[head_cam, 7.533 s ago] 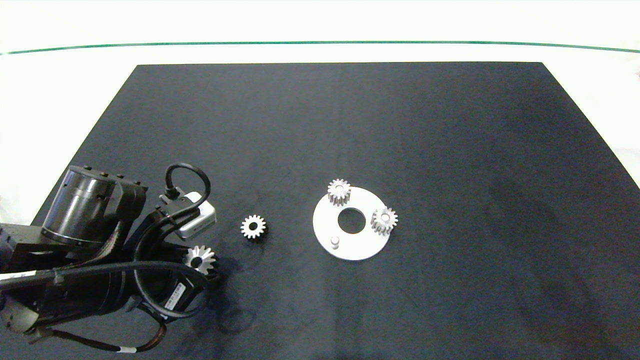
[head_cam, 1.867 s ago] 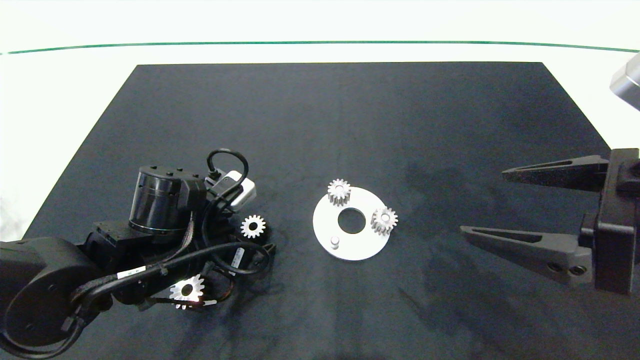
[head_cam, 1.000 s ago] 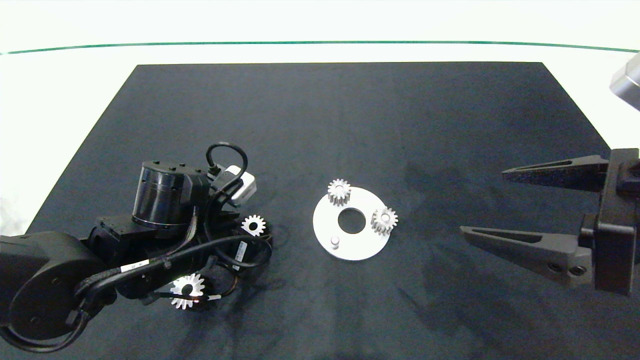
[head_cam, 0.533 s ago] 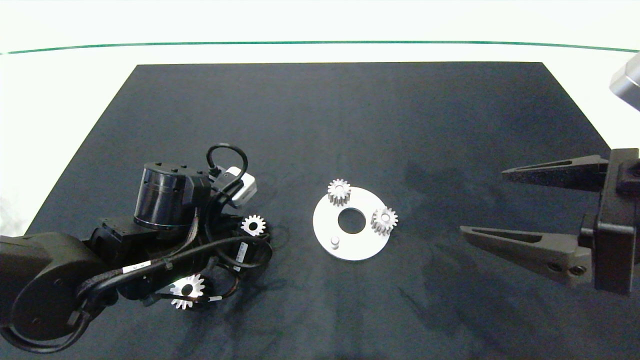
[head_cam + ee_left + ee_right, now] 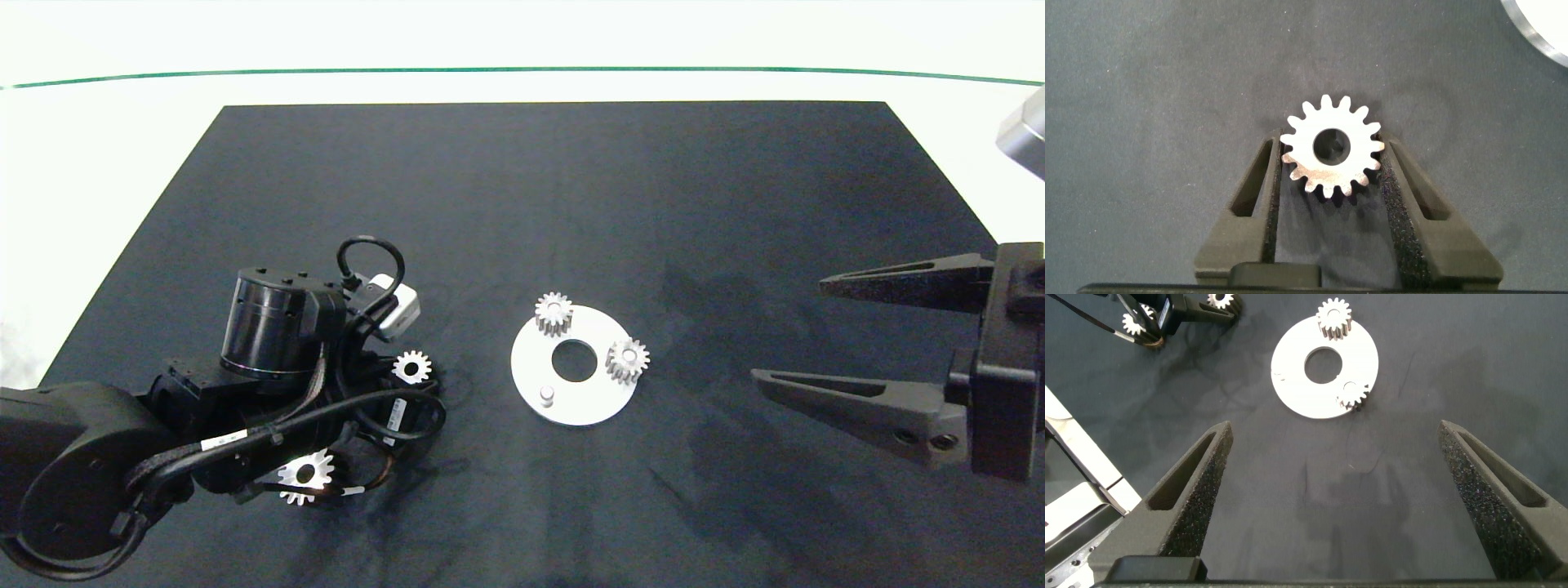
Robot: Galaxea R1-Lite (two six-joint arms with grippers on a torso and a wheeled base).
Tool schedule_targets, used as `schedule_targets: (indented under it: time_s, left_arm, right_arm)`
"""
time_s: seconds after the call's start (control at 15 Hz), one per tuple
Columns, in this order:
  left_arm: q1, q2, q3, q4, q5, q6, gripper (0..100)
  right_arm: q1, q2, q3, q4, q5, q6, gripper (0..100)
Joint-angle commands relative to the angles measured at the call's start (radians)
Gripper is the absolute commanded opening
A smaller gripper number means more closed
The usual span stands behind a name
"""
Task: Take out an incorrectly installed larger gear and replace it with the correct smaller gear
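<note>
Down on the near left of the black matte mat (image 5: 522,204), the left gripper (image 5: 1331,184) sits low over the small silver spur gear with the round centre hole (image 5: 411,367), that is the smaller gear. From the wrist camera, its 2 dark foam-lined fingers (image 5: 1404,212) flank the gear, one on each side, right against the teeth; whether they are actually squeezing it or only touching, I cannot tell. The gear lies flat on the mat, left of the white round metal plate (image 5: 535,371).

That plate has a big central hole and carries 2 small silver gears, one at its far edge (image 5: 553,313) and one at its right edge (image 5: 628,359). A short silver peg (image 5: 546,395) stands bare on the plate's near-left part.

The larger gear, the wider shiny silver spur gear (image 5: 305,474), lies flat on the mat near the front left, partly under the left arm's cables (image 5: 245,437) and well apart from the plate.

Over on the right, the right gripper (image 5: 804,335) hovers above the mat with its 2 grey fingers spread wide, holding nothing, pointing toward the plate.

The mat is dark and finely textured, spread across a bright white tabletop (image 5: 122,163). A thin green line (image 5: 522,70) curves across the white surface beyond the mat's far edge.
</note>
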Motion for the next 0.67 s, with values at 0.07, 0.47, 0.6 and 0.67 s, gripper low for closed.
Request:
schedule_targets:
  time_s: [0.07, 0.47, 0.6, 0.67]
  left_arm:
    - [0.0, 0.0, 0.003, -0.002, 0.001, -0.001, 33]
    - [-0.002, -0.002, 0.014, -0.004, 0.001, -0.001, 21]
    - [-0.009, -0.011, 0.025, -0.004, 0.001, -0.001, 19]
    - [-0.02, -0.017, 0.025, -0.004, 0.001, -0.001, 19]
  right_arm:
    - [0.0, -0.003, 0.0, 0.001, 0.0, -0.001, 100]
    - [0.0, -0.005, 0.005, 0.001, 0.001, -0.001, 100]
    - [0.0, -0.006, 0.005, 0.001, 0.0, -0.001, 100]
    - [0.0, -0.006, 0.006, 0.001, 0.0, -0.001, 100]
